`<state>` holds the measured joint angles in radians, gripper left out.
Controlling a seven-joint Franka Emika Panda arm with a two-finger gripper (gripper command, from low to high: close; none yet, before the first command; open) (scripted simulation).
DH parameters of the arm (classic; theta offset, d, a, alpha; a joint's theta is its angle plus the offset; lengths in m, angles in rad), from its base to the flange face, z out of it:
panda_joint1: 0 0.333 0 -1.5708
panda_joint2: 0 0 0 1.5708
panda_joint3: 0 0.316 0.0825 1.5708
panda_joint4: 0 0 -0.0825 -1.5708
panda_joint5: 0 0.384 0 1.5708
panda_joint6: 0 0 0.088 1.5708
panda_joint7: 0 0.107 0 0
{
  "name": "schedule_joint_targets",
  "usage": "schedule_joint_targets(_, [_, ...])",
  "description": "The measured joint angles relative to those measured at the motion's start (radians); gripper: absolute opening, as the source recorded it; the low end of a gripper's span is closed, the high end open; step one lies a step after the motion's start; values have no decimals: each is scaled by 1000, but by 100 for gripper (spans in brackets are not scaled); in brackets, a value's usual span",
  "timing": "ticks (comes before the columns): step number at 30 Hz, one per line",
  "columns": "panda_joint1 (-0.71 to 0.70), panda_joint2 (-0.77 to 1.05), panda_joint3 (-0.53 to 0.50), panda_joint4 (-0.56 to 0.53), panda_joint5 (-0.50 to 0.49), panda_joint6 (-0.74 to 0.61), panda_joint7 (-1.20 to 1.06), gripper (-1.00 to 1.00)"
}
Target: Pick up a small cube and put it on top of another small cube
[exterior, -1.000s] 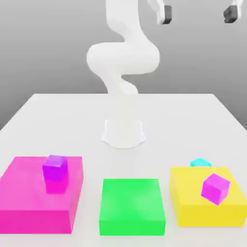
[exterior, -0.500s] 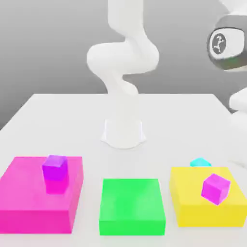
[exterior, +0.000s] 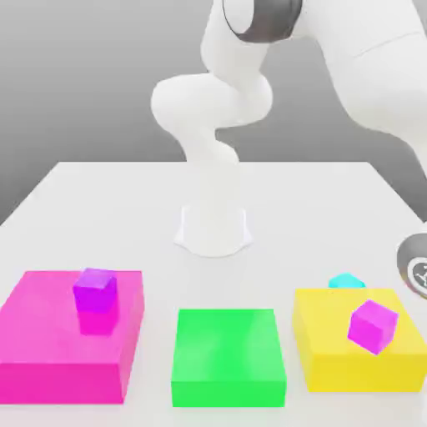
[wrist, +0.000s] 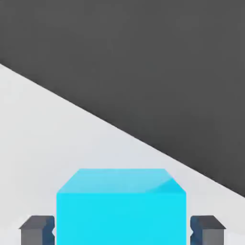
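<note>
In the hand view a small bright cyan cube (wrist: 120,206) rests on the white table. My gripper (wrist: 121,230) is open around it, with a dark finger (wrist: 36,229) beside one side and the other finger (wrist: 206,228) beside the opposite side. The exterior view has a small cyan cube (exterior: 346,281) on the table just behind the yellow block (exterior: 329,350). A grey joint of my arm (exterior: 417,271) hangs low at that view's right edge, close to this cube. The two views do not show the same cube.
Three flat blocks line the table's front: magenta (exterior: 50,350), green (exterior: 227,354) and the yellow one. A purple-magenta cube (exterior: 95,290) sits on the magenta block, another (exterior: 372,325) on the yellow. The arm's base (exterior: 213,229) stands mid-table.
The arm has swung down to the exterior view's right. The fingers, open high above the table a second ago, have dropped out of that view, still open.
</note>
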<state>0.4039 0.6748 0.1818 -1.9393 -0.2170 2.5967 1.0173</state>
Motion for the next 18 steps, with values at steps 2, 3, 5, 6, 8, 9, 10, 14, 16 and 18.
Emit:
schedule_joint_targets(2, [3, 12, -4, 3, -2, 9, 1, -100])
schedule_joint_targets(3, [2, 1, -1, 0, 1, 0, -1, -100])
schedule_joint_targets(5, [-7, -53, 11, -13, 16, -40, -11, -100])
schedule_joint_targets(6, [-13, -86, 19, -22, 25, -64, -17, -100])
schedule_joint_targets(8, [-55, -157, 16, -62, 43, -93, -52, -100])
schedule_joint_targets(9, [-86, -194, 7, -90, 52, -101, -78, -100])
schedule_joint_targets(10, [-117, -231, -3, -119, 61, -107, -106, -100])
schedule_joint_targets(14, [-229, -371, -58, -234, 99, -126, -218, -100])
schedule_joint_targets(16, [-282, -442, -91, -293, 116, -135, -275, -100])
schedule_joint_targets(18, [-331, -515, -130, -354, 131, -145, -332, -100])
